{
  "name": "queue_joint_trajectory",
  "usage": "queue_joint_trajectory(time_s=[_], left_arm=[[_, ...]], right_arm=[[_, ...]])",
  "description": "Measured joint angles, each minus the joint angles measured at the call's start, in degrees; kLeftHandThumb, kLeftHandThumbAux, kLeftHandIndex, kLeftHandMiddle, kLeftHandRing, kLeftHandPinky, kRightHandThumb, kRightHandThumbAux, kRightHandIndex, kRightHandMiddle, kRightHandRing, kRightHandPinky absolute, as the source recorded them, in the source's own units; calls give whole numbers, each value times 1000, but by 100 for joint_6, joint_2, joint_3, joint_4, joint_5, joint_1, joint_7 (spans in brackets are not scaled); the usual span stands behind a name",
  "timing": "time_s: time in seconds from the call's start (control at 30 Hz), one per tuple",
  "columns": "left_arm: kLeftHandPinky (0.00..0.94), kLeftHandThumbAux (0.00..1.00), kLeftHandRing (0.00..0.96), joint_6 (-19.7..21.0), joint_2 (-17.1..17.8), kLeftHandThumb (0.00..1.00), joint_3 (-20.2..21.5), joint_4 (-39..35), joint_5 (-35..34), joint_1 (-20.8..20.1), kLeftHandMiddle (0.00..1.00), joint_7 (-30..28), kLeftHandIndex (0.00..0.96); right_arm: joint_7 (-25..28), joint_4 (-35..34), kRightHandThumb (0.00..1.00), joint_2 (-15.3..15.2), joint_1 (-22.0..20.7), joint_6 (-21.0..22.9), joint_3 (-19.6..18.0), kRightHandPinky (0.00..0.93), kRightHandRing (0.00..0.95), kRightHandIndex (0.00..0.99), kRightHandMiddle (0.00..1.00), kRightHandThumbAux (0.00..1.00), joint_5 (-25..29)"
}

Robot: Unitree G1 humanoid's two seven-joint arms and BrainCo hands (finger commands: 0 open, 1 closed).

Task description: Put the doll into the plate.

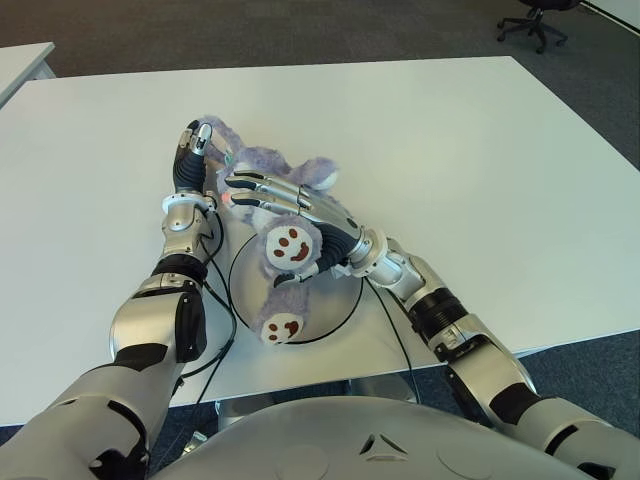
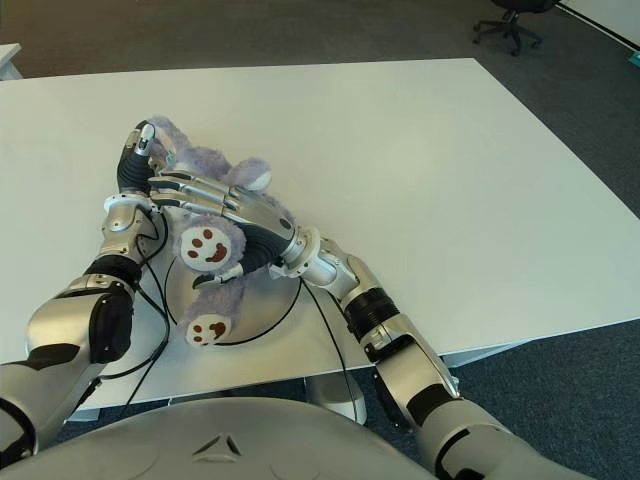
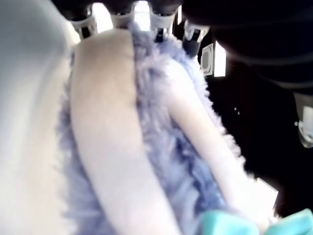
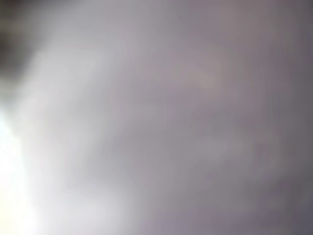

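A purple plush doll (image 1: 268, 160) with smiling soles lies across the round white plate (image 1: 338, 296), which has a dark rim, at the table's front. Its legs (image 1: 281, 322) are over the plate and its head (image 1: 312, 174) is beyond the far rim. My right hand (image 1: 290, 218) lies over the doll's body, fingers stretched across it and thumb hooked by the upper foot (image 1: 291, 245). The right wrist view is filled with fur (image 4: 186, 107). My left hand (image 1: 196, 150) is at the doll's far left side, and its fingertips (image 3: 122, 18) press on a long plush ear (image 3: 107, 147).
The white table (image 1: 460, 150) spreads wide to the right and behind the plate. Black cables (image 1: 214, 330) hang along my left forearm near the front edge. Another table's corner (image 1: 20, 60) shows at far left, and an office chair (image 1: 535, 20) stands on the carpet far right.
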Motion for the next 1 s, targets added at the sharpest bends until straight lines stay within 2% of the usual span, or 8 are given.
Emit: queue_joint_trajectory(time_s=[0.23,0.43,1.0], left_arm=[[0,391,20,0,-18,0,-4,-29,2,0,69,41,0],[0,394,30,0,-27,0,-2,-36,2,-1,76,47,0],[0,395,8,-11,-27,0,10,-37,-3,-5,61,49,0]], right_arm=[[154,-69,181,-71,17,1,-11,0,0,0,0,215,188],[140,-103,120,-84,35,-37,-88,0,0,0,0,216,265],[-692,190,46,-64,-109,-887,-574,0,0,0,0,259,-72]])
